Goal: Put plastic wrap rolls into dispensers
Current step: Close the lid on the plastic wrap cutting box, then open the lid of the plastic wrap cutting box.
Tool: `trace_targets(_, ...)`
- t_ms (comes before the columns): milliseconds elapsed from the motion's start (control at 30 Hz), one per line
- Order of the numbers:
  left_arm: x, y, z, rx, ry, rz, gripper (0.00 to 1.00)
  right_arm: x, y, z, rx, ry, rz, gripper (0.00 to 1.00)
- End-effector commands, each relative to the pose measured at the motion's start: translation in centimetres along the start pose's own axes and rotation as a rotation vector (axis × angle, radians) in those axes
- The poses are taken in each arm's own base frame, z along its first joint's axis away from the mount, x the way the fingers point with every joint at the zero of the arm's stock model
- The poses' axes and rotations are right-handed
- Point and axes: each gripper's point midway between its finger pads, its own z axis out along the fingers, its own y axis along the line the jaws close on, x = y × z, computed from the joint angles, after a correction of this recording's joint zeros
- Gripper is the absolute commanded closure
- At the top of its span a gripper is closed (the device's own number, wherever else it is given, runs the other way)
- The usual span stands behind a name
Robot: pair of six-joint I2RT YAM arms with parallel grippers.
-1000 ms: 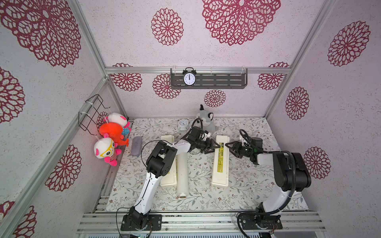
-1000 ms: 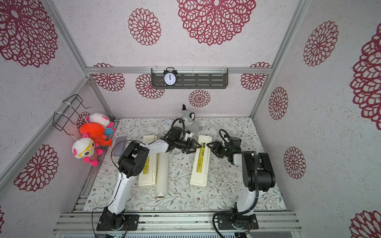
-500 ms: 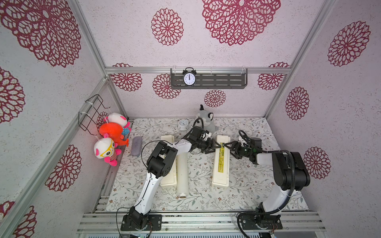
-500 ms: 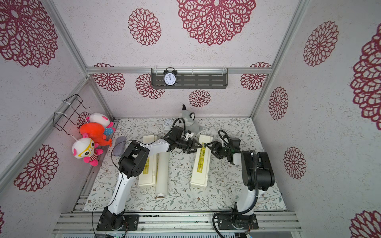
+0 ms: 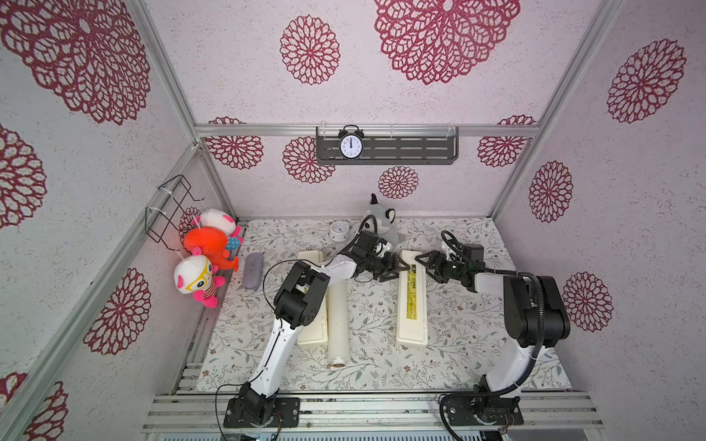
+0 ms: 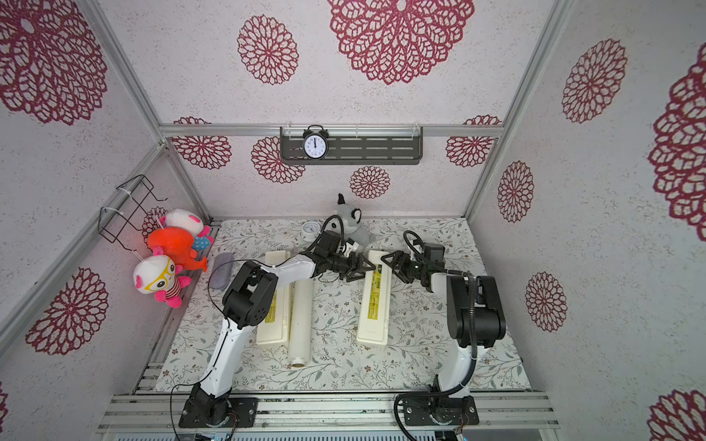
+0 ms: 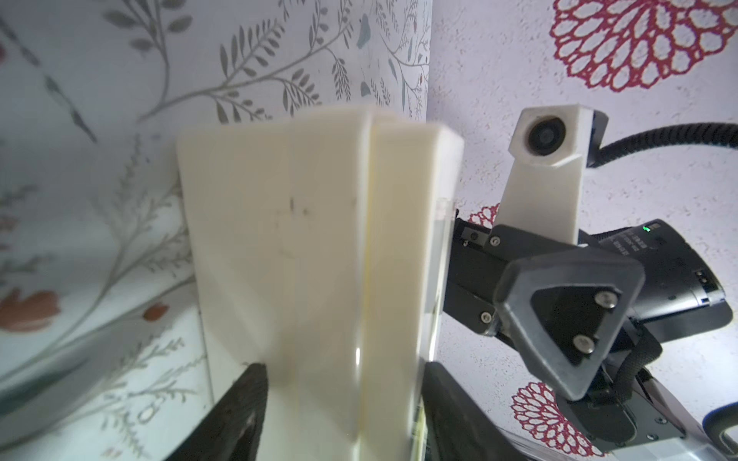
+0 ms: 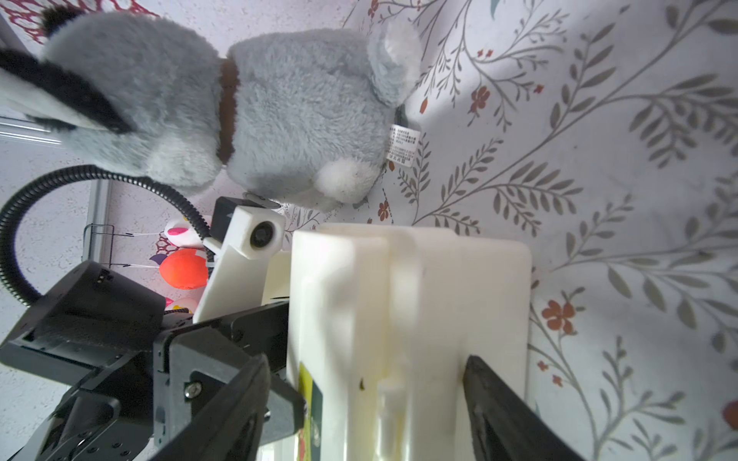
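I see two cream boxes (image 5: 412, 305) (image 5: 309, 258), one white roll (image 5: 338, 320), four soft toys (image 5: 382, 221) (image 5: 216, 221) (image 5: 204, 244) (image 5: 193, 280), two clocks (image 5: 350, 147) (image 5: 339, 231), one grey pouch (image 5: 253, 271), one shelf (image 5: 405, 149)

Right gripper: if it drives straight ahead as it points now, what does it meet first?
The right gripper would first meet the box end at its fingertips; beyond that, probably the left gripper.

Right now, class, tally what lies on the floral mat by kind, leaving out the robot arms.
Dispensers: 2
Plastic wrap rolls in view: 1
Plush toys: 1
Small clocks: 1
Grey pouches: 1
Total: 6
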Motion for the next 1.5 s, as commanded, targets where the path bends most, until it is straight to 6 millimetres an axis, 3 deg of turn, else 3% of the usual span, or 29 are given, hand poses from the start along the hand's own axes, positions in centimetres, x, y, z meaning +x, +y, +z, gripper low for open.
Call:
trace_targets(0,-1.4,1.1,1.1,-0.009,-0.025,-0.01,0.35,1.0,2.2,1.1,-0.075,0.081,-0.044,0.24)
trace_targets(167,-2.6,1.8,1.8,-0.021,-0.031,-0.02,0.36,1.0,1.6,1.6,-0.056,0.096,-0.043,0.28)
trace_targets(267,-1.9,2.3,2.2,-0.024,-0.015,-0.031,0.4,1.3,1.4,1.7,-0.049,0.106,-0.04,0.34)
trace_targets(367,-1.1,2.3,2.1,-0.025,-0.012,-0.04,0.42,1.4,1.4,1.6,-0.037,0.104,-0.048,0.35)
trace_targets(500,-0.4,2.4,1.3,-0.036,-0.02,-0.046,0.47,1.4,1.1,0.9,0.044,0.092,-0.092,0.28)
trace_targets(767,0.6,-0.2,-1.4,-0.04,-0.066,-0.006,0.4,1.8,2.4,-2.3,0.393,0.044,-0.299,0.1)
trace_targets(933,1.4,-1.6,-4.3,-0.035,-0.137,0.002,0.4,4.3,3.1,-3.0,0.522,0.067,-0.374,0.03)
trace_targets(1067,2.2,-2.5,-6.5,-0.036,-0.19,0.016,0.41,5.7,2.3,-3.2,0.624,0.081,-0.399,0.01)
trace_targets(1267,3.4,-1.7,-8.3,-0.076,-0.224,0.024,0.42,7.8,1.9,-2.8,0.688,0.109,-0.416,0.01)
trace_targets(1467,3.7,-0.4,-8.5,-0.099,-0.229,0.016,0.42,10.0,-0.4,-2.3,0.792,0.171,-0.421,0.01)
